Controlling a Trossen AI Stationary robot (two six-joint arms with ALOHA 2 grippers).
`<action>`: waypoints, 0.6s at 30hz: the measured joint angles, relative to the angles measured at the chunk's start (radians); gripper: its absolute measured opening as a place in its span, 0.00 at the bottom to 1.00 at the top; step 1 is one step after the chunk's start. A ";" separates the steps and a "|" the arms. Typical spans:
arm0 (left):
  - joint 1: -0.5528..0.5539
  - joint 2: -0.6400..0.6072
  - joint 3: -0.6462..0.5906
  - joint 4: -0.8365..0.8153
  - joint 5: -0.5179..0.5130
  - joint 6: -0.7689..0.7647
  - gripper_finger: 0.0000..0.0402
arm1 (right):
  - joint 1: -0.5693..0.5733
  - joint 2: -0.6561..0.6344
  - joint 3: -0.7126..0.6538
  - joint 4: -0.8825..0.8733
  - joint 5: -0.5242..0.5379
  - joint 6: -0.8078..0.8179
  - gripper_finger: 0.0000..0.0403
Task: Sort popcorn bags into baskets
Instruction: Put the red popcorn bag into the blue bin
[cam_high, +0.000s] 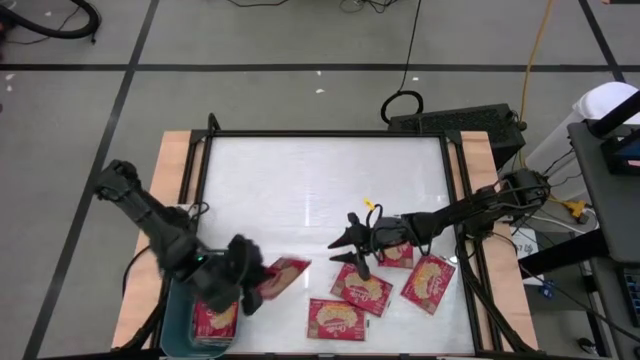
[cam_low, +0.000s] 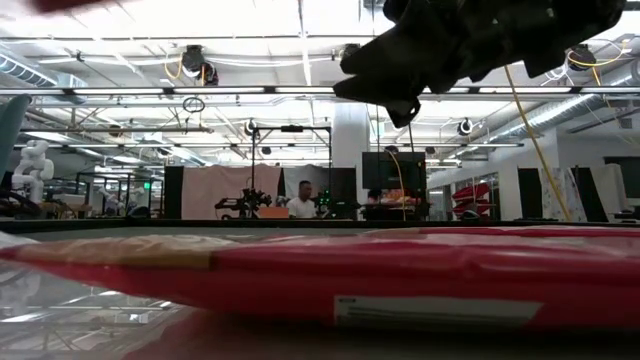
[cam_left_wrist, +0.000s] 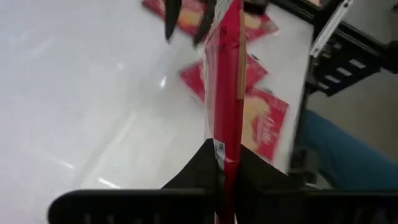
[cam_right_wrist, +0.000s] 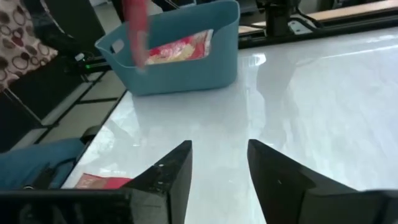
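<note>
White glossy worktop (cam_high: 300, 180) lying inside a black frame, with a workshop hall, ceiling lights and a distant person (cam_low: 300, 205) showing beyond it in the low view. Teal basket (cam_high: 178, 320) standing at the near-left corner of the worktop, already holding at least one popcorn bag (cam_high: 213, 320). Left gripper (cam_high: 250, 290) hovering just beside the basket's inner side, pinching a held popcorn bag (cam_left_wrist: 227, 81) by one end between pressed-together fingers (cam_left_wrist: 198, 163); this packet hanging edge-on in the left wrist view, its free end reaching toward the worktop's middle. Right gripper (cam_high: 350, 240) hanging over the worktop right of centre about midway between the near and far edges, fingers (cam_right_wrist: 171, 171) spread apart and gripping nothing. Loose packets lying flat along the near edge: a near-edge bag (cam_high: 335, 320) at the middle, a tilted bag (cam_high: 362, 290) just under the right gripper, a right-hand bag (cam_high: 428, 283) toward the right edge, and a part-hidden bag (cam_high: 397, 256) lying beneath the right arm. The near-edge bag (cam_low: 400, 275) at the middle also filling the foreground of the low view, lying flat on the worktop with a white label along its edge.
</note>
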 joint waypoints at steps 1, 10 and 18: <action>-0.029 -0.003 0.000 -0.033 -0.010 -0.059 0.08 | 0.000 0.000 0.000 -0.003 0.001 -0.006 0.37; -0.246 -0.006 0.000 -0.325 -0.061 -0.610 0.06 | 0.000 0.000 0.000 0.016 0.001 -0.069 0.36; -0.441 -0.006 0.000 -0.587 0.013 -1.095 0.09 | 0.005 0.000 0.000 0.016 0.001 -0.070 0.36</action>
